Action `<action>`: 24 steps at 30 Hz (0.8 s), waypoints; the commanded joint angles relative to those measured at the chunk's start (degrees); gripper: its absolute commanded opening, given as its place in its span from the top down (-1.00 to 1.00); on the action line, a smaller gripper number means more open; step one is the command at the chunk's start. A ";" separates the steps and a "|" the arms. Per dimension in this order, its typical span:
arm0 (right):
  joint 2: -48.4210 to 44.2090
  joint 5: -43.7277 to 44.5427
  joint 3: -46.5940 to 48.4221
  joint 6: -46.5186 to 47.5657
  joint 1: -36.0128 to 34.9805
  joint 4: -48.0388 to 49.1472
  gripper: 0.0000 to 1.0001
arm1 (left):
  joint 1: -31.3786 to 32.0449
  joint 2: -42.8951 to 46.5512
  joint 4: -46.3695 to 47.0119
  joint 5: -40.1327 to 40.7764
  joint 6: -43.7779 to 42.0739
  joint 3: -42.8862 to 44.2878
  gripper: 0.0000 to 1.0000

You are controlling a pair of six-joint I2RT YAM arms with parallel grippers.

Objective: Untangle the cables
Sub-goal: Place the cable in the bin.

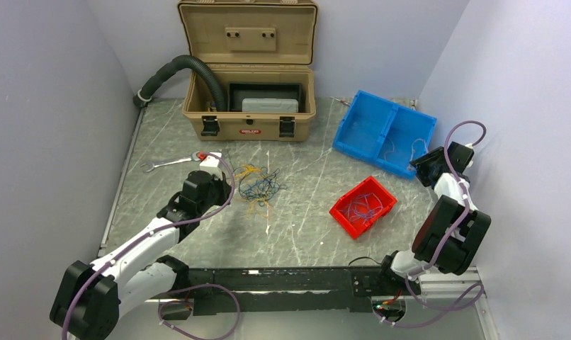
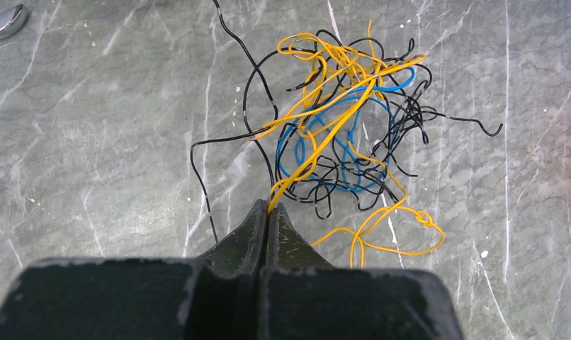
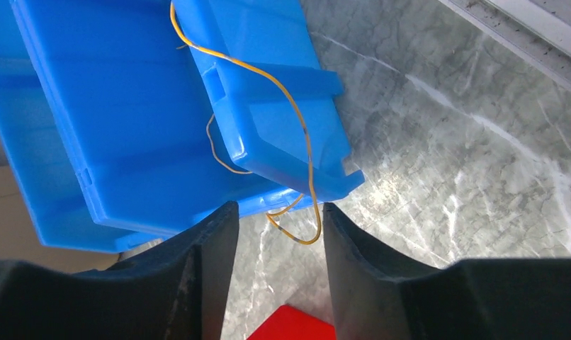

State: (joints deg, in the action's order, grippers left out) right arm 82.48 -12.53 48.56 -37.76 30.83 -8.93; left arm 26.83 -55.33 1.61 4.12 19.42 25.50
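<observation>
A loose tangle of thin blue, yellow and black cables (image 1: 260,185) lies on the table's middle, and it also shows in the left wrist view (image 2: 339,127). My left gripper (image 2: 269,207) is shut on yellow cables (image 2: 318,145) that run from its tips into the tangle. My right gripper (image 3: 277,212) is open near the blue bin's (image 3: 155,106) corner. A yellow cable (image 3: 297,127) hangs over the bin's rim, and its loop dangles between my open fingers without being held.
A red bin (image 1: 363,206) holds blue cables. The two-compartment blue bin (image 1: 384,132) is at the right rear. An open tan toolbox (image 1: 249,99) with a black corrugated hose (image 1: 176,71) stands at the back. A wrench (image 1: 171,163) lies at the left.
</observation>
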 commanded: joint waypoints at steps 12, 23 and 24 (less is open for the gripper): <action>-3.02 4.24 3.32 0.89 -1.29 -0.76 1.00 | 0.24 -0.48 1.14 -0.61 0.53 1.59 1.00; 2.09 13.63 14.81 4.69 -10.76 -3.90 1.00 | 0.24 -0.83 2.07 -1.35 0.53 1.36 1.00; 4.17 13.75 16.80 4.71 -11.27 -4.69 1.00 | 0.22 -0.83 2.04 -1.42 0.58 1.33 1.00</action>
State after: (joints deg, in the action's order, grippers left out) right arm 82.08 -2.13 58.87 -34.83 21.69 -13.65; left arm 26.83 -56.25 1.50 3.86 19.40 25.50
